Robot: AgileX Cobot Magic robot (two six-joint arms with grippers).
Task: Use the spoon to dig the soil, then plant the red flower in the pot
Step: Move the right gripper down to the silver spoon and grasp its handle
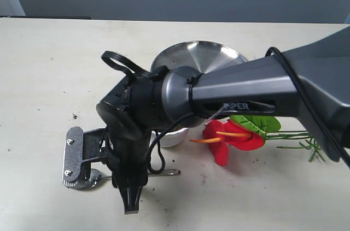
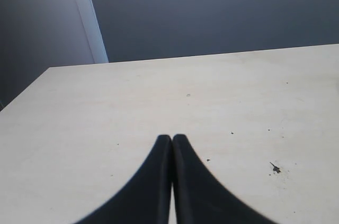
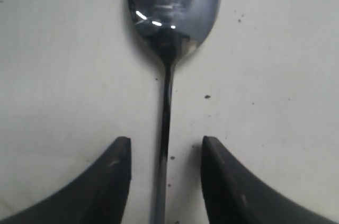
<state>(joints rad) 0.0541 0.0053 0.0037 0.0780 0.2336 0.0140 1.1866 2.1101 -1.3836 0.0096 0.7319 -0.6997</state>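
pale table (image 1: 44, 78) holds spoon (image 3: 172, 7) beneath arm (image 1: 262, 81) marked "piper"

Gaps flank the spoon (image 3: 166, 102) between the right pincer (image 3: 165, 139) fingers; table (image 3: 63, 75) around lies bare

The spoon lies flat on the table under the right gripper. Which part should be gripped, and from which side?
Grip the spoon on its thin straight handle, from above, one finger of the right gripper on each side. It lies flat on the table, and the bowl is broad and curved, while the handle fits between the open jaws.
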